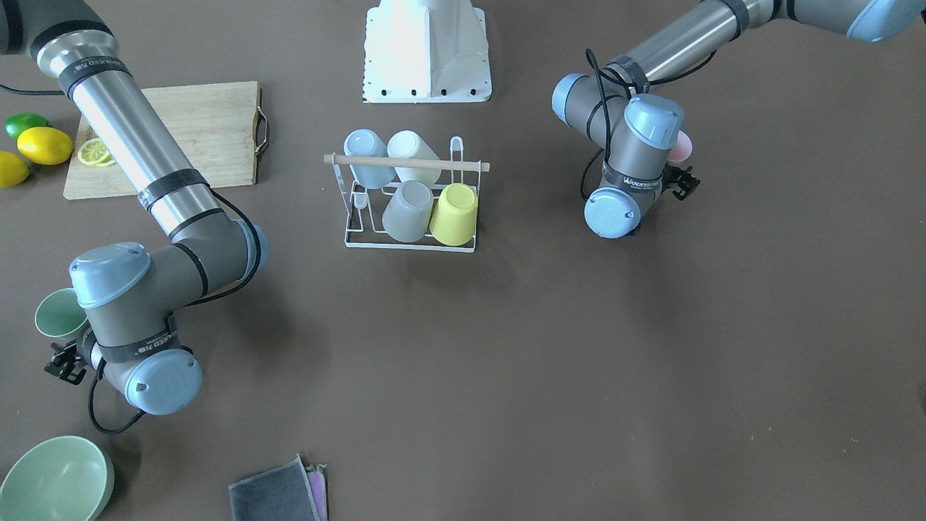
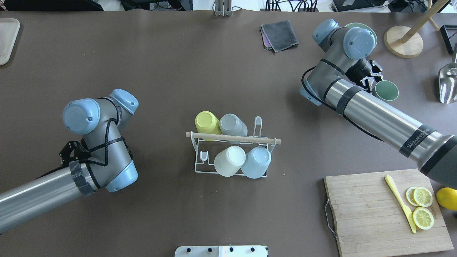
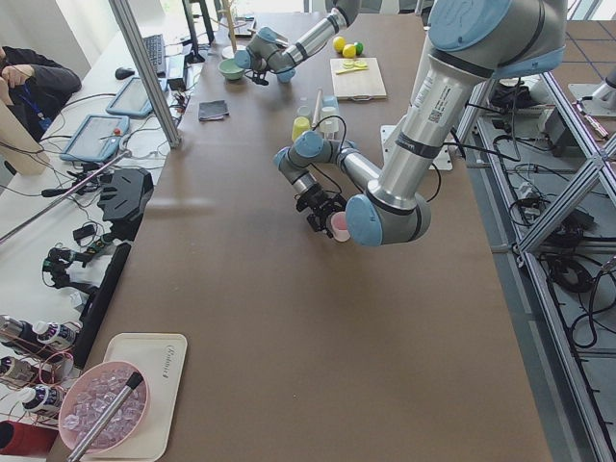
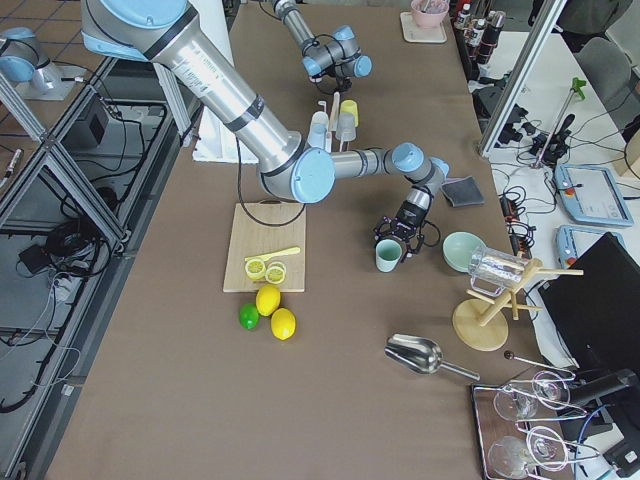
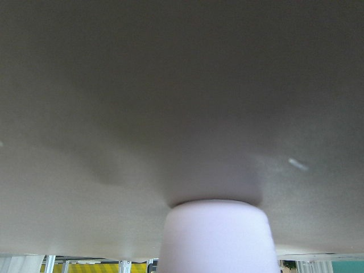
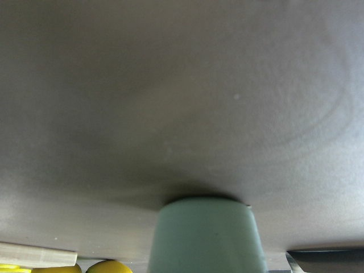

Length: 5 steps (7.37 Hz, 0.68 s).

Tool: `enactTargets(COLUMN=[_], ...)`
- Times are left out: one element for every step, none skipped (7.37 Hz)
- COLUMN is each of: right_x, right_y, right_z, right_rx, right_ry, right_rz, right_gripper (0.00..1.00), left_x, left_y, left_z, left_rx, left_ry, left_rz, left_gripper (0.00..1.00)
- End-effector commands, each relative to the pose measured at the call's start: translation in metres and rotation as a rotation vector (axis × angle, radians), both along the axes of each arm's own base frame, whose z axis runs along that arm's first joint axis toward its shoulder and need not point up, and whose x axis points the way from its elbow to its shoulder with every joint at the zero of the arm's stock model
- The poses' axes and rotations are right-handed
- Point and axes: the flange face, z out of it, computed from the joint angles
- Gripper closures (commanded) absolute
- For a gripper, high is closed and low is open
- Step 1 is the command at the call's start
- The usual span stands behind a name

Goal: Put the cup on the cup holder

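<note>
White wire cup holder [image 1: 410, 248], wooden rod [image 1: 406, 163].

Pretty clearly a robotics lab, not a real kitchen. The brown tabletop [image 3: 289, 318] sits inside an aluminium frame [image 3: 144, 67], and out past the right claw, on the side away from the robot, there's a bench with tablets [image 3: 93, 135]. Behind the left claw, tangled cables [image 3: 577, 274] lie on the floor, and the cutting board [image 2: 385, 210] and lemons [image 4: 270, 298] near the right claw [image 2: 373, 76] look like props.
</note>
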Motion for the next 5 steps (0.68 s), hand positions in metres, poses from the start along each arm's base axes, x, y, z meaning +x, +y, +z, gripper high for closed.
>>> enactTargets(right_x=[-0.004,-0.006,-0.006,-0.004,-0.001], right_y=[0.003,0.005,0.005,0.005,0.007], right_z=[0.000,0.001,0.000,-0.001,-0.005], right_rx=[0.001,0.000,0.002,0.007,0.007], right_ry=[0.004,0.007,0.004,0.007,0.011], right_rz=[-0.010,-0.014,-0.017,-0.040,-0.054], right_gripper=[0.01,0.08,0.16,0.31,0.53], left_x=[-0.002,-0.002,-0.002,-0.004,-0.005], left_y=[0.003,0.003,0.004,0.007,0.008], left_z=[0.000,-0.001,0.001,0.009,0.013], left_rx=[0.004,0.005,0.004,0.004,0.005], left_ry=[0.005,0.007,0.005,0.005,0.005], left_rz=[0.001,0.001,0.003,0.006,0.005], left_gripper=[0.02,0.02,0.02,0.02,0.02])
